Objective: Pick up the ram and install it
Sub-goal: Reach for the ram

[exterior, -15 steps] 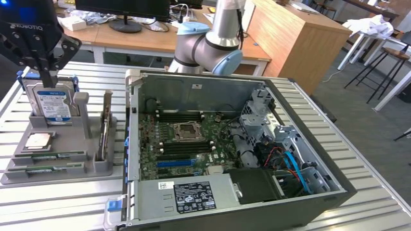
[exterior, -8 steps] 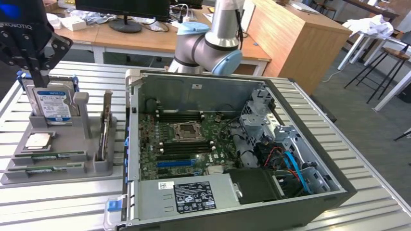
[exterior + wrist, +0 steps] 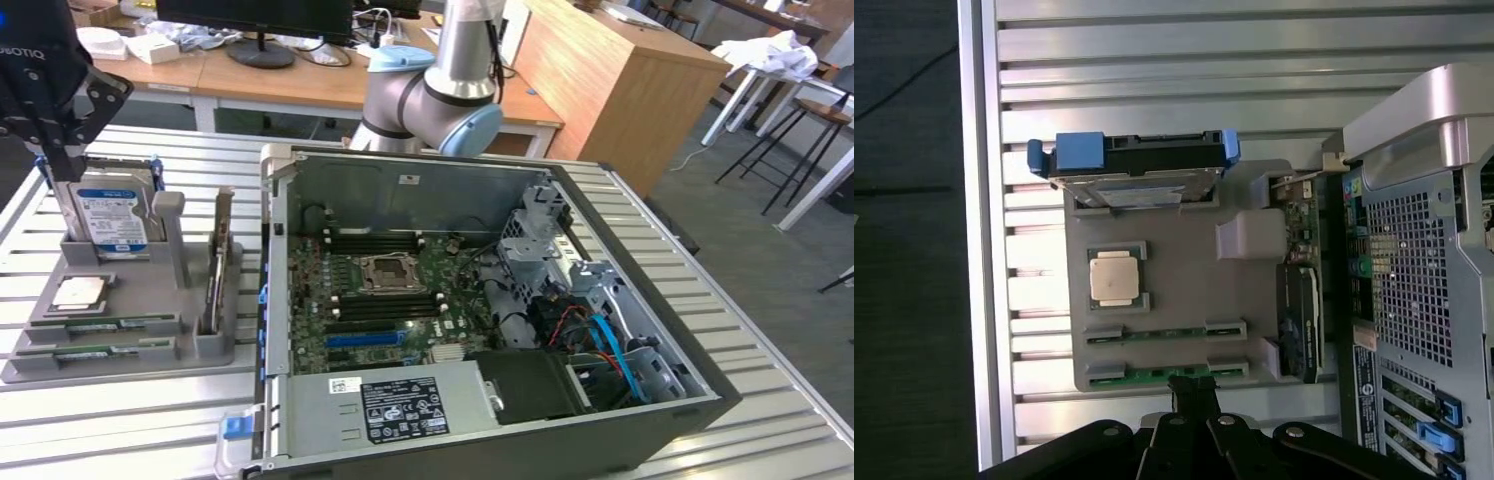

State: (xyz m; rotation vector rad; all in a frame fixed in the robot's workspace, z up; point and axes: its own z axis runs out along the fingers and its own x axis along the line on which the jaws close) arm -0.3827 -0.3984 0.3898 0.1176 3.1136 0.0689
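Two ram sticks stand on their long edges in slots of the grey holder [image 3: 134, 300]: one ram stick [image 3: 107, 325] [image 3: 1154, 333] and, beside it at the holder's edge, a second ram stick [image 3: 96, 352] [image 3: 1154, 373]. Both are thin green boards. My black gripper [image 3: 62, 168] [image 3: 1194, 386] hangs well above the holder at the exterior view's far left, fingers pressed together and holding nothing. In the wrist view its tip overlaps the outer ram stick's edge.
The holder also carries a blue-labelled hard drive [image 3: 112, 215] standing upright, a silver CPU [image 3: 80, 292] and an upright card [image 3: 216, 265]. The open computer case [image 3: 694, 400] lies to the exterior view's right, its motherboard [image 3: 380, 300] showing dark memory slots [image 3: 384, 243]. All rest on a slatted metal table [image 3: 120, 420].
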